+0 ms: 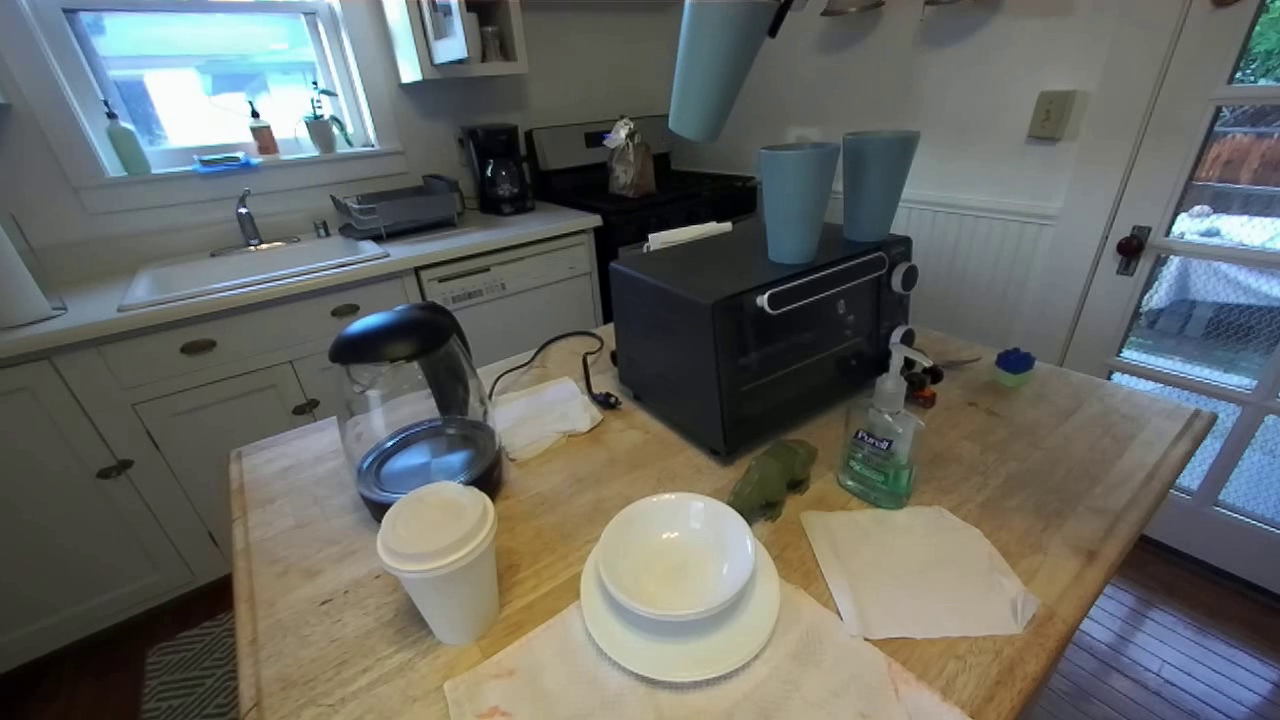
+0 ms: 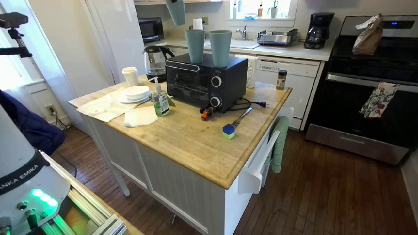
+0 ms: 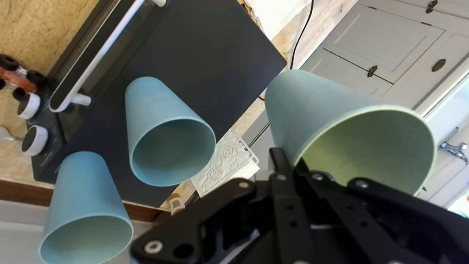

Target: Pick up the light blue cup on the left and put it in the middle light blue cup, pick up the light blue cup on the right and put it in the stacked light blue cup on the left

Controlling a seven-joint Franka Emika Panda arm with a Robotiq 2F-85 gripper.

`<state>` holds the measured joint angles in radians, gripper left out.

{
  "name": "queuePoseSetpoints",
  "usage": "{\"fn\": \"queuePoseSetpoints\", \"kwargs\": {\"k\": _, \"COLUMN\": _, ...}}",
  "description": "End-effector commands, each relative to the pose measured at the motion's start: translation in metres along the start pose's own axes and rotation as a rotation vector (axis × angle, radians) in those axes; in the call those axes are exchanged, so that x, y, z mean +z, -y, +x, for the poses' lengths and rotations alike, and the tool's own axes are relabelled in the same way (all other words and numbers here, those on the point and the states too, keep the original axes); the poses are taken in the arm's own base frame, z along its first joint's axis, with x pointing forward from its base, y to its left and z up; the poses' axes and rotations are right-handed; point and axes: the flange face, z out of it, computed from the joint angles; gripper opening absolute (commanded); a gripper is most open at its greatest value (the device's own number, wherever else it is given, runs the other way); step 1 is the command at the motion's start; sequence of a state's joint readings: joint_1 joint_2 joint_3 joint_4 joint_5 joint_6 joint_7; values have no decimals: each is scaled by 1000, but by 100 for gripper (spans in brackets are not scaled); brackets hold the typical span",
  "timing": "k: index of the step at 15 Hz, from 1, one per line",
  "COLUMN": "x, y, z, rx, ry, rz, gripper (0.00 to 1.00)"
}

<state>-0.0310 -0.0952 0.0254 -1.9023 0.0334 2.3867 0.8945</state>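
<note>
Light blue and tilted, the held cup (image 3: 344, 126) takes up the right side of the wrist view, its mouth turned toward the camera. My claw (image 3: 292, 163) is closed on its near rim, fingers drawn together with just the thin wall between them. Below me, the toaster oven (image 3: 220, 55) bears 2 more light blue cups, upright: the middle cup (image 3: 168, 128) and the end cup (image 3: 86, 205), nearer the knobs (image 3: 28, 105). Bare dark top stretches past the middle cup toward a far corner.

In an exterior view, over the oven's handle (image 1: 820, 285), those 2 cups stand near the front edge with a narrow gap between them. I hold my cup up to their left, cut off by the top border, its base apart from the middle cup's rim.

In an exterior view I find my own base (image 2: 29, 182). There the held cup hangs higher than the middle cup and left of it, a gap between. Bare wood spreads from the oven to the near edge of the table (image 2: 183, 140).
</note>
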Motion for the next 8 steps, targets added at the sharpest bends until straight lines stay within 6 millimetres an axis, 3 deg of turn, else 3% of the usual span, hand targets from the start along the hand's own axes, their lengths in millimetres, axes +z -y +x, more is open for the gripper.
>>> {"fn": "queuePoseSetpoints", "kwargs": {"k": 1, "x": -26, "y": 3, "z": 21, "rx": -5, "ry": -56, "rz": -66, "gripper": 1}}
{"fn": "queuePoseSetpoints", "kwargs": {"k": 4, "x": -38, "y": 0, "z": 33, "rx": -24, "ry": -106, "rz": -122, "gripper": 1}}
{"fn": "queuePoseSetpoints", "kwargs": {"k": 8, "x": -40, "y": -9, "z": 43, "rx": -40, "ry": -137, "rz": -207, "gripper": 1}}
